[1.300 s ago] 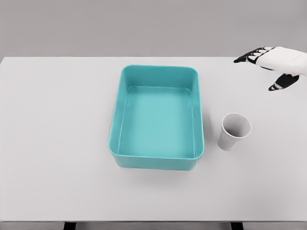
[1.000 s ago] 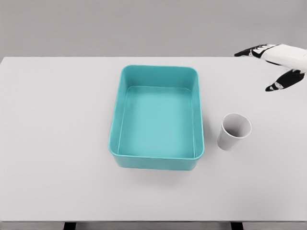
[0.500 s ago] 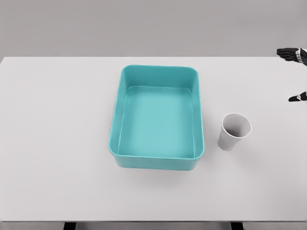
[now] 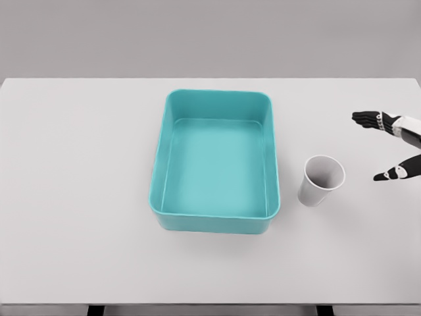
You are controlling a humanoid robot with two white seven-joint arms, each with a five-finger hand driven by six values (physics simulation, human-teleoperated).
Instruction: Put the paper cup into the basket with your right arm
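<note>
One pale grey surface point(image 4: 79, 197) fills most of the view and carries two things. The bigger one is one teal basket point(image 4: 160, 153), a rectangular tub with rounded corners; it has nothing inside and stands near the middle. The smaller one is one white paper cup point(image 4: 320, 181), which stands upright with its mouth open to the top, just beside the right wall of the basket but not touching it. At the right edge, only a part of one hand shows, the right hand point(image 4: 395, 146). Its dark fingers point(image 4: 368, 119) are spread apart and hold nothing. The hand is near the cup, to its right, with a clear gap between them.
</note>
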